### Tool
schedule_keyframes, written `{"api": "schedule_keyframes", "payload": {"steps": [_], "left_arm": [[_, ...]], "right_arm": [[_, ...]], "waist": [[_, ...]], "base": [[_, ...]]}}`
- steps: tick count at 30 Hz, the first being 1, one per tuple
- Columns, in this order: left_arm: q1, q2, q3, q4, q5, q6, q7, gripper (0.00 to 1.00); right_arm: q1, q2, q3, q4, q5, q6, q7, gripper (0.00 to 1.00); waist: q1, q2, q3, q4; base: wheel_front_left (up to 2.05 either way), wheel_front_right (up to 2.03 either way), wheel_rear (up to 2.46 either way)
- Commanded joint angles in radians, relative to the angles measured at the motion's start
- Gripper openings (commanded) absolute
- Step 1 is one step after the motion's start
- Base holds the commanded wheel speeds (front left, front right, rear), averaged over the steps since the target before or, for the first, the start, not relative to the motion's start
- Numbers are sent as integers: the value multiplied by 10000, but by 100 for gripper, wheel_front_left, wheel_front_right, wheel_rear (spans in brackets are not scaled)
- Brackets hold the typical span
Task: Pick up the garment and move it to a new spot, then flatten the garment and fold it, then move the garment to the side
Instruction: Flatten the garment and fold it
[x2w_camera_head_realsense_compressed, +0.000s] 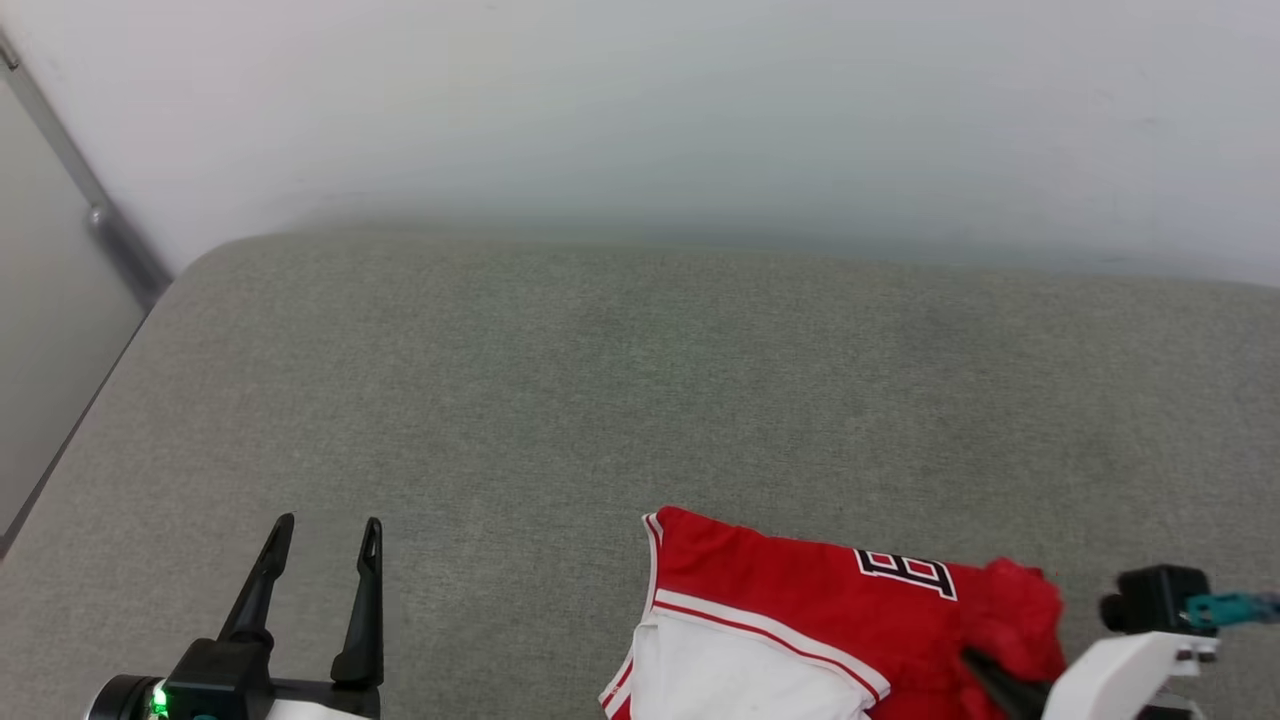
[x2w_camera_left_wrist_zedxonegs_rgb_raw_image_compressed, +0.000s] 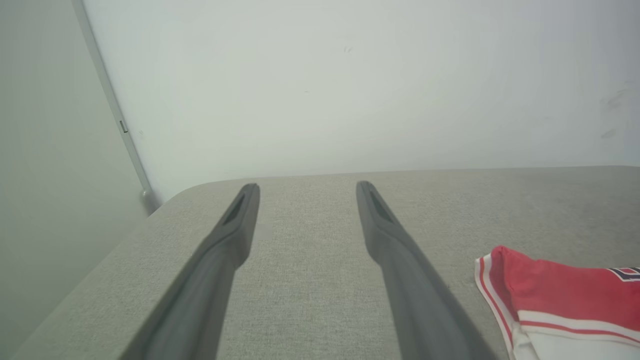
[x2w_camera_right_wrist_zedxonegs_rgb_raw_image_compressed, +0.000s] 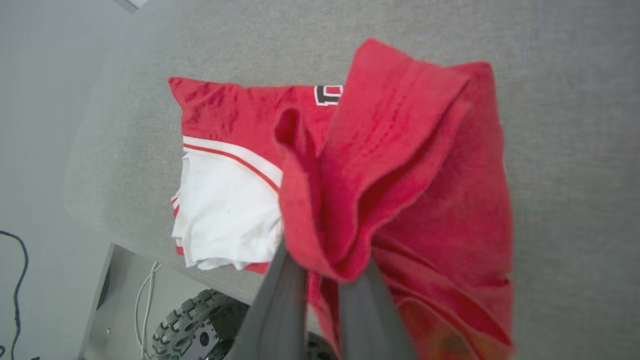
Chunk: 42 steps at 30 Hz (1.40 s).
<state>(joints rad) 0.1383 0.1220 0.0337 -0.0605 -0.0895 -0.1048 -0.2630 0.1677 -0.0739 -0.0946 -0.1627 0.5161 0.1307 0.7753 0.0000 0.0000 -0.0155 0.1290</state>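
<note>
The garment (x2w_camera_head_realsense_compressed: 800, 610) is a red shirt with a white sleeve and striped trim, lying on the grey cushioned surface (x2w_camera_head_realsense_compressed: 620, 400) at the near right. My right gripper (x2w_camera_head_realsense_compressed: 985, 675) is shut on a bunched red fold of it. In the right wrist view, that fold drapes over the two grey fingers (x2w_camera_right_wrist_zedxonegs_rgb_raw_image_compressed: 280, 305) and hides their tips, with the rest of the garment (x2w_camera_right_wrist_zedxonegs_rgb_raw_image_compressed: 230, 200) flat to the left. My left gripper (x2w_camera_head_realsense_compressed: 328, 525) stands open and holds nothing at the near left, well apart from the cloth. Between its spread fingers (x2w_camera_left_wrist_zedxonegs_rgb_raw_image_compressed: 400, 280) lies bare fabric surface, with the garment (x2w_camera_left_wrist_zedxonegs_rgb_raw_image_compressed: 560, 295) off to the right.
A white wall (x2w_camera_head_realsense_compressed: 640, 110) rises behind the surface. A metal strip (x2w_camera_head_realsense_compressed: 110, 230) runs down the corner at the left. Below the surface's near edge (x2w_camera_right_wrist_zedxonegs_rgb_raw_image_compressed: 150, 245), a treaded wheel (x2w_camera_right_wrist_zedxonegs_rgb_raw_image_compressed: 187, 325) and cables (x2w_camera_right_wrist_zedxonegs_rgb_raw_image_compressed: 145, 300) show.
</note>
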Motion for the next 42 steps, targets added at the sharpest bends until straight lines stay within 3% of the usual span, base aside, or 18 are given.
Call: {"api": "schedule_keyframes", "payload": {"steps": [1, 4, 9, 25, 26, 27, 37, 42], "left_arm": [[-97, -12, 45, -49, 41, -15, -23, 100], [-116, -8, 88, -25, 53, -74, -23, 100], [-189, -33, 69, 158, 77, -116, -23, 100], [-352, -65, -68, 402, 162, -212, -23, 100], [-352, -65, -69, 411, 165, -218, -23, 100], [-349, -67, -70, 419, 162, -221, -23, 100], [-193, -75, 33, 519, 193, -237, -23, 100], [-152, -45, 2, 467, 213, -239, -23, 100]], "right_arm": [[-207, 138, 192, -71, 165, -1, 41, 0], [-348, 238, 687, -19, 713, -1, 69, 0], [-549, 251, 1476, 651, 2218, 0, -780, 0], [-2398, 240, 3452, 3863, 3284, 0, -2802, 0], [-2523, 244, 3559, 4004, 3279, 2, -2917, 35], [-2600, 245, 3657, 4124, 3378, 2, -3008, 100], [-3143, 238, 4383, 3953, 4054, 0, -3240, 100], [-3411, 235, 3703, 3426, 2771, 0, -2975, 100]], "waist": [[0, 0, 41, 84], [0, 0, 67, 222], [0, 0, 83, 552], [0, 0, 297, 1192], [0, 0, 296, 1208], [0, 0, 287, 1218], [0, 0, 84, 912], [0, 0, -4, 572]], "base": [[0, 0, 0], [0, 0, 0], [0, 0, 0], [0, 0, 0], [0, 0, 0], [0, 0, 0], [0, 0, 0], [0, 0, 0]]}}
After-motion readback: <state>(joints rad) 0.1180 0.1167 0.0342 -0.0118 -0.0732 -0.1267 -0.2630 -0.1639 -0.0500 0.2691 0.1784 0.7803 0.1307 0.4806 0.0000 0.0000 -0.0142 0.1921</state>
